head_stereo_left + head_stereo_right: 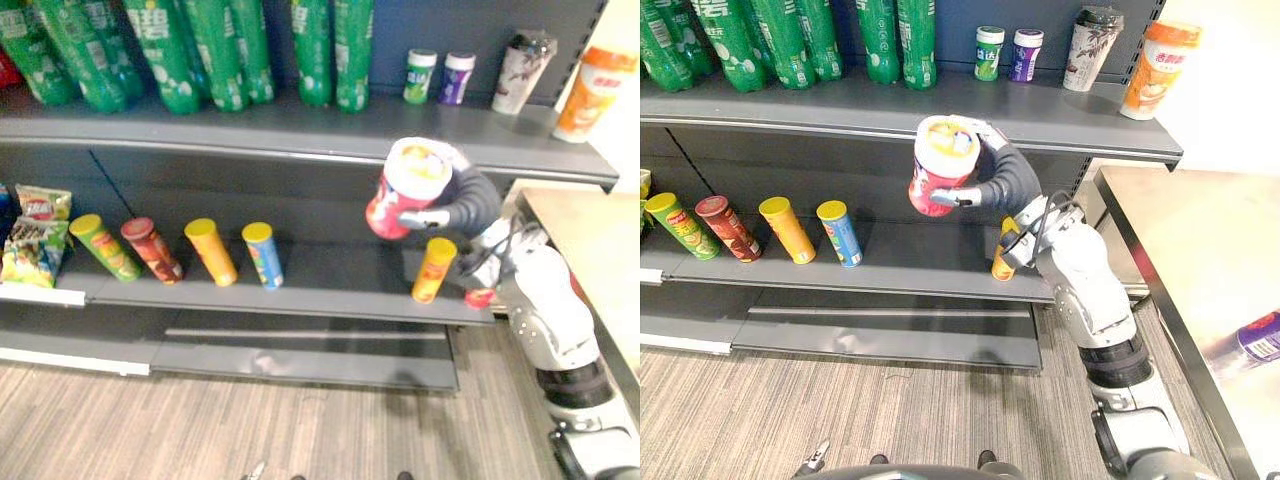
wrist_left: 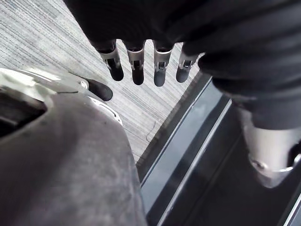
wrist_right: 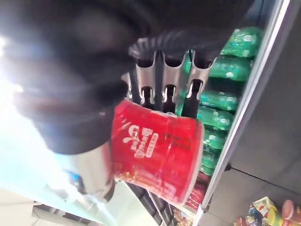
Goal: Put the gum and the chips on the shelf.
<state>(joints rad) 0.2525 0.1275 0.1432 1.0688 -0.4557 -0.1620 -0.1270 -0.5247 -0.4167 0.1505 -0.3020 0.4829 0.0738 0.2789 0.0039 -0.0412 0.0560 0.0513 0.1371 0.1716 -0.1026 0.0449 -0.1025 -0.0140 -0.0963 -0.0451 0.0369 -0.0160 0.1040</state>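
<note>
My right hand (image 1: 1006, 182) is shut on a red gum tub (image 1: 940, 165) with a pale lid, thumb and fingers curled round its side (image 3: 155, 150). It holds the tub tilted in the air, in front of the shelving and just below the top shelf (image 1: 300, 130). Two small gum bottles, one green (image 1: 420, 76) and one purple (image 1: 457, 78), stand on that top shelf, up and to the right of the tub. My left hand (image 2: 136, 66) hangs over the grey floor with its fingers straight and nothing in them.
Several chip cans stand on the middle shelf (image 1: 330, 290), and an orange one (image 1: 433, 270) stands right under my hand. Green bottles (image 1: 200, 50) and two cups (image 1: 595, 92) stand on the top shelf. Snack bags (image 1: 35, 235) sit at far left. A table (image 1: 1180, 230) with a purple container (image 1: 1260, 338) stands at right.
</note>
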